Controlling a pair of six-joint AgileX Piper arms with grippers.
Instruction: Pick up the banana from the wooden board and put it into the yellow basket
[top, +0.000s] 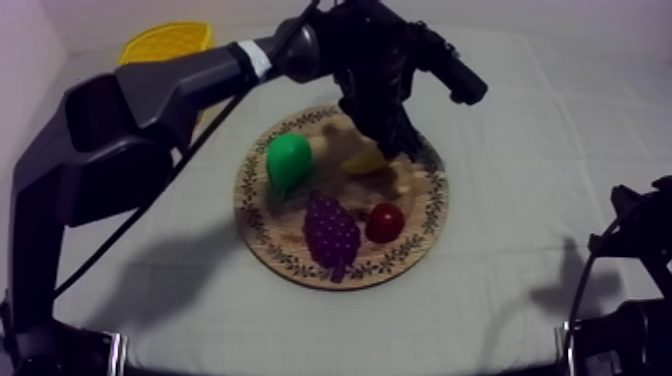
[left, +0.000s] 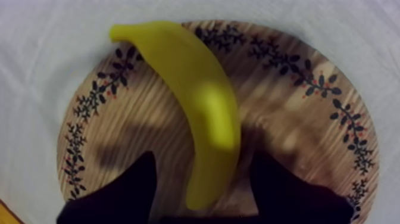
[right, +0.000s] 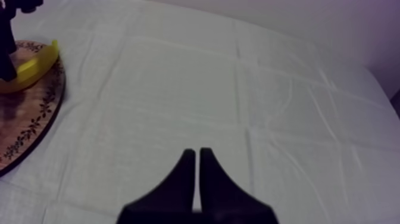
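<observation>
The yellow banana (left: 196, 101) lies on the round wooden board (left: 286, 119), near its back rim. My left gripper (left: 202, 184) is open, one finger on each side of the banana's near end with a gap at both sides. From above, my left gripper (top: 395, 135) hangs over the banana (top: 362, 160) at the back of the board (top: 300, 262). The yellow basket (top: 165, 42) sits at the table's back left. My right gripper (right: 196, 161) is shut on nothing above bare cloth, to the right of the board (right: 30, 119) and banana (right: 33, 68).
A green pear (top: 288, 162), purple grapes (top: 332, 230) and a small red fruit (top: 385, 222) also lie on the board. My left arm (top: 150, 100) stretches from the left across to the board. My right arm (top: 630, 250) sits low at the right edge.
</observation>
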